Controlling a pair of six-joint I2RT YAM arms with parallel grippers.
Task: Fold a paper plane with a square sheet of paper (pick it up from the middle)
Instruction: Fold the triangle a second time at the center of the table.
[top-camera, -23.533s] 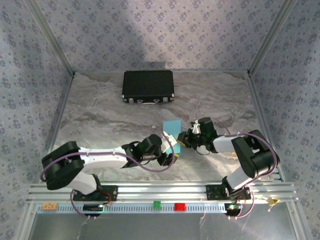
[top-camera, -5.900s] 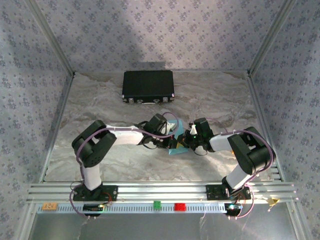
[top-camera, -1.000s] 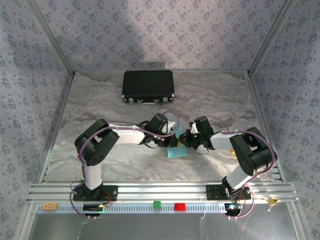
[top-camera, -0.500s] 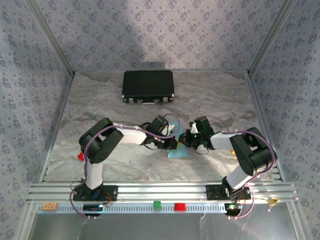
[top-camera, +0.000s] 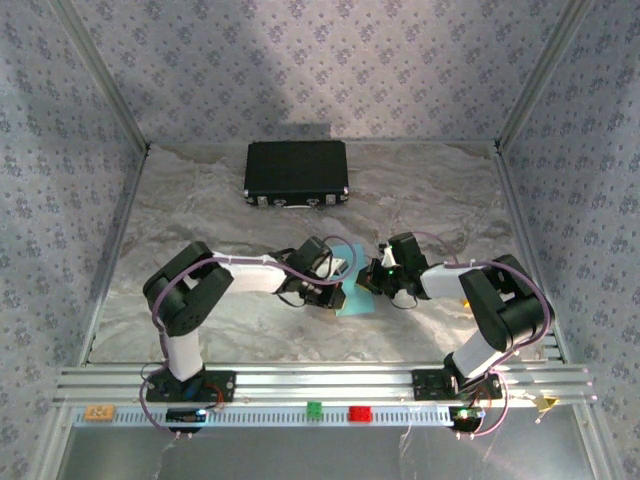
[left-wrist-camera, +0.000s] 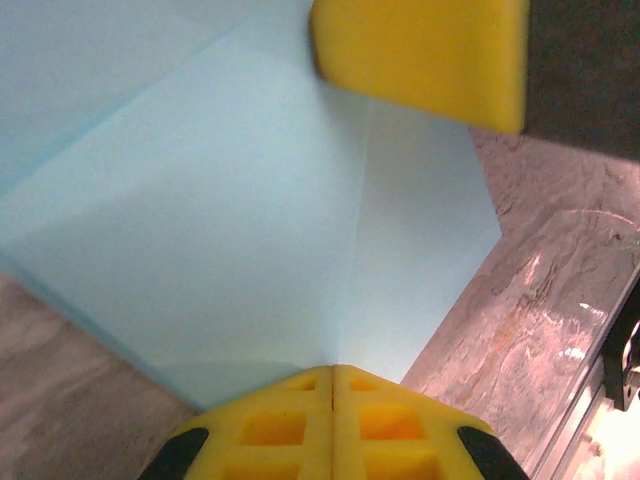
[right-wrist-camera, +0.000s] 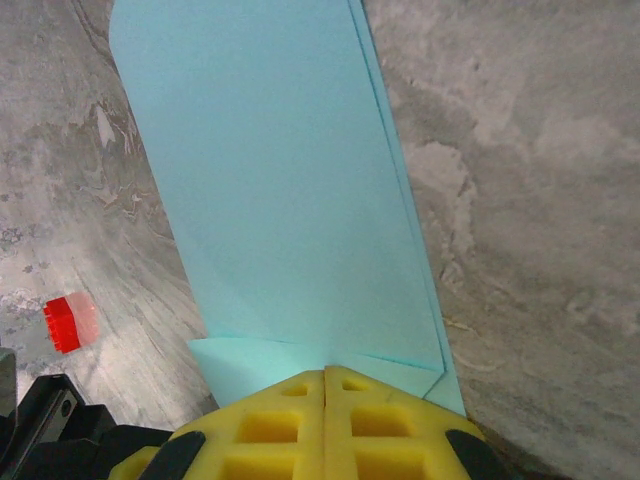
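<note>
Grey marbled table (top-camera: 200, 220), boxed in by walls (top-camera: 320, 60) w/ a small repeating flower print. Metal posts (top-camera: 100, 75) run up the corners, and a metal rail (top-camera: 300, 380) lies along the near edge, where both arm bases bolt on.

Count: 2 arms, 2 grippers, 1 paper sheet (top-camera: 352, 303), 1 black case (top-camera: 296, 172) at the back, 1 red block (right-wrist-camera: 62, 323) on the table, off to one side of the paper in the R wrist view.

Paper sheet is light blue and creased, mid-table btw the two grippers, well apart from the case.

L gripper (left-wrist-camera: 333, 376): yellow fingers pressed together, pressing on the sheet and sliding along a crease line; the sheet fans away from them.

R gripper (right-wrist-camera: 325, 378): fingers closed too, clamped on the end of a long folded strip w/ layered edges and small folded flaps just ahead of the tips.

From above, the grippers come at the paper from opposite sides, v. close together.
</note>
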